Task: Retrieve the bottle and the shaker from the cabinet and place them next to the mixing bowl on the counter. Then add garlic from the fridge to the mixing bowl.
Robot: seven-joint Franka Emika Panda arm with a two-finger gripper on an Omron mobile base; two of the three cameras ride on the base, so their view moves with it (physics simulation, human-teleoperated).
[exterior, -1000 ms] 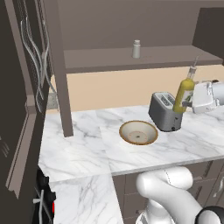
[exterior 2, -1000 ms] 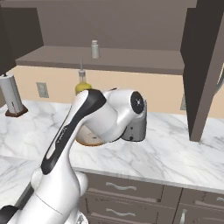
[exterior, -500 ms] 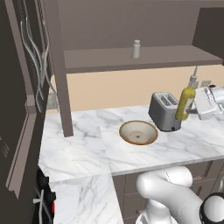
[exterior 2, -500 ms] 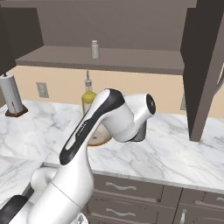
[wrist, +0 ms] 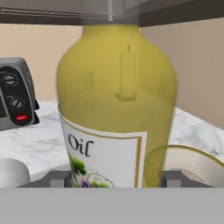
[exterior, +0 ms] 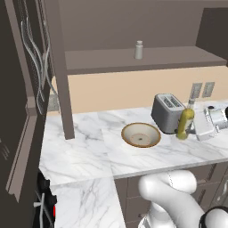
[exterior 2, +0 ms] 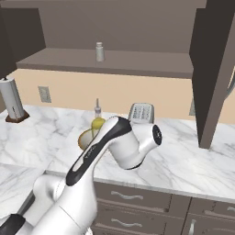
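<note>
The yellow-olive oil bottle [exterior: 185, 123] stands upright just over the marble counter [exterior: 89, 147], right of the mixing bowl [exterior: 141, 134] and in front of the toaster. My gripper [exterior: 190, 130] is shut on its lower body from the right. In the hand view the bottle [wrist: 116, 96] sits between both fingertips [wrist: 59, 178], with the bowl's rim [wrist: 192, 164] behind it at the right. From the right base view the bottle [exterior 2: 97, 121] rises behind my arm, and the bowl [exterior 2: 86, 137] is half hidden. The grey shaker [exterior: 139, 50] [exterior 2: 99, 51] stands on the cabinet shelf [exterior: 133, 62].
A silver toaster [exterior: 167, 107] [exterior 2: 141, 112] [wrist: 15, 94] stands close behind the bottle against the back wall. An open cabinet door [exterior: 26, 111] hangs at the left, another door [exterior 2: 213, 69] at the right. A paper-towel holder [exterior 2: 11, 98] stands far left.
The gripper has carried the bottle down from beside the toaster's top to just above the counter, right of the bowl. The shaker has stayed on the shelf.
</note>
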